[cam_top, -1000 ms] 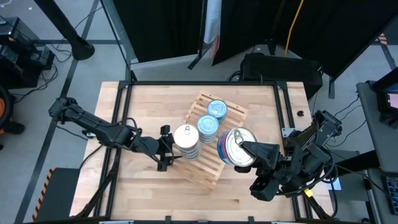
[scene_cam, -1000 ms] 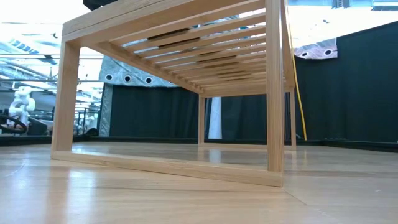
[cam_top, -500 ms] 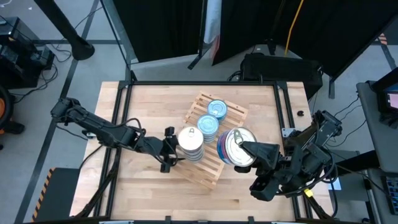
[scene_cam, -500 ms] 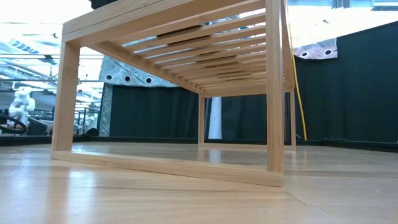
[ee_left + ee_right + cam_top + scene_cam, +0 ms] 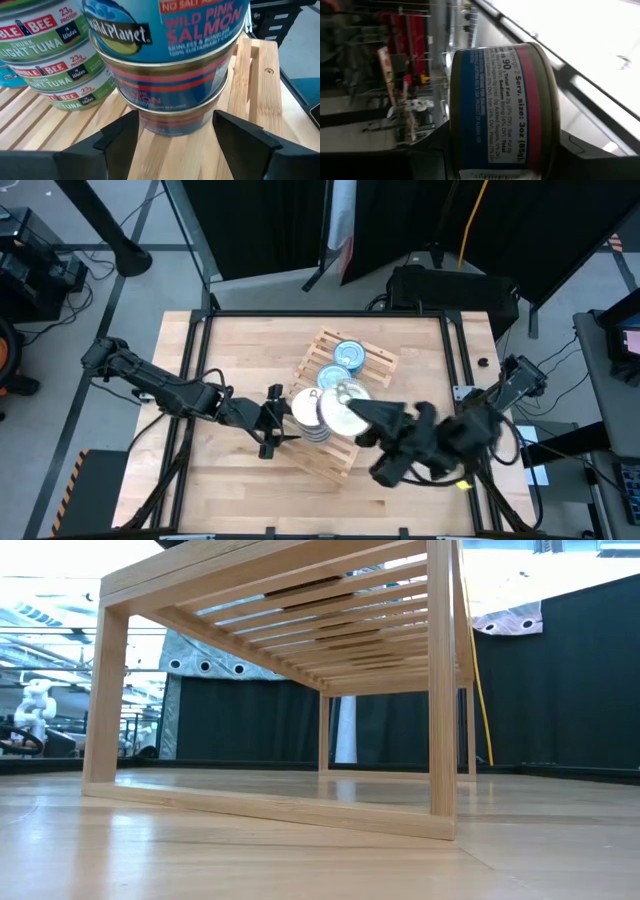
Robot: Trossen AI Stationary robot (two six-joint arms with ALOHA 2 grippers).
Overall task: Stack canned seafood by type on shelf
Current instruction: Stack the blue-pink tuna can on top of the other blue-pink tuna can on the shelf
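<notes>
The light-wood slatted shelf (image 5: pixel 340 448) lies askew mid-table. On it stand a stack of silver-topped salmon tins (image 5: pixel 303 410) and two blue-topped tuna stacks (image 5: pixel 349 354) (image 5: pixel 55 65). My left gripper (image 5: pixel 279 420) is open and level at the salmon stack's left. In the left wrist view its fingers flank the lowest salmon tin (image 5: pixel 172 107), and I see no contact. My right gripper (image 5: pixel 362 416) is shut on one more salmon tin (image 5: pixel 342 412), held in the air just right of the salmon stack. The low view shows only the shelf (image 5: pixel 440 690). My right gripper pinches the tin between its two fingers, one on the silver pull-tab top (image 5: pixel 352 416) and the other on the underside, out of sight. The fingers come from the table's right, slanting up. The tin (image 5: pixel 502 100) is lifted clear of the shelf and tilted.
Bare wooden tabletop (image 5: pixel 240 350) lies all round the shelf, inside a black frame (image 5: pixel 320 313). The right arm (image 5: pixel 460 435) reaches across the shelf's right end. Cables and dark equipment stand beyond the table's edges.
My right gripper has swung toward the table's left with the tin, from the shelf's right end to just beside the salmon stack, and has rolled, so the tin is now less tilted. Most of that move came in the last half second.
</notes>
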